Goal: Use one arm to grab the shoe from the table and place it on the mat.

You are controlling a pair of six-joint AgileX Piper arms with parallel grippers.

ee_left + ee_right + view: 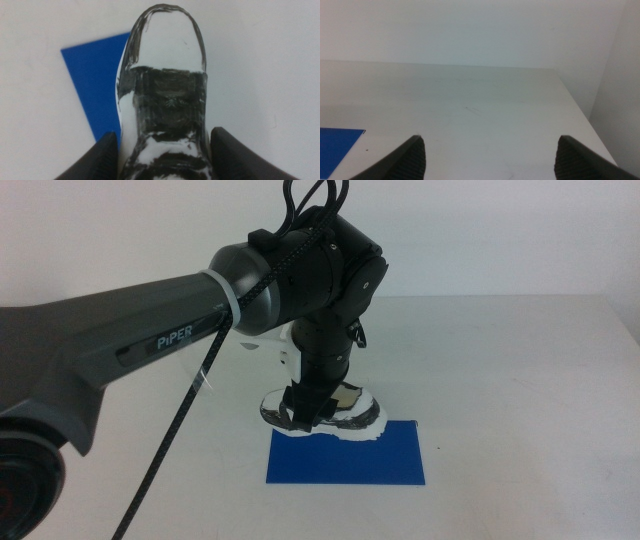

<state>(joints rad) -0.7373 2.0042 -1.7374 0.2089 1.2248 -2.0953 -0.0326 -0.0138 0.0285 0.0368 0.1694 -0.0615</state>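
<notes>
1. Left gripper (308, 412) clamps the shoe (352, 410) across its middle, one dark jaw against each side; the left arm (150, 340) reaches in over the table (520, 380).
2. Shoe sits at the mat's (350, 458) far edge, partly over the blue. Whether the sole rests on the mat or hangs just above it cannot be told.
3. Hidden: in the middle view the gripper covers the shoe's midsection. In the left wrist view the heel is cut off and the shoe covers much of the mat.
4. Right gripper (490, 157) waits off to the side of the mat, jaws spread wide with nothing between. Only a blue corner of the mat shows in its view.
5. Count: one shoe, one mat, one arm in the middle view, two grippers.
</notes>
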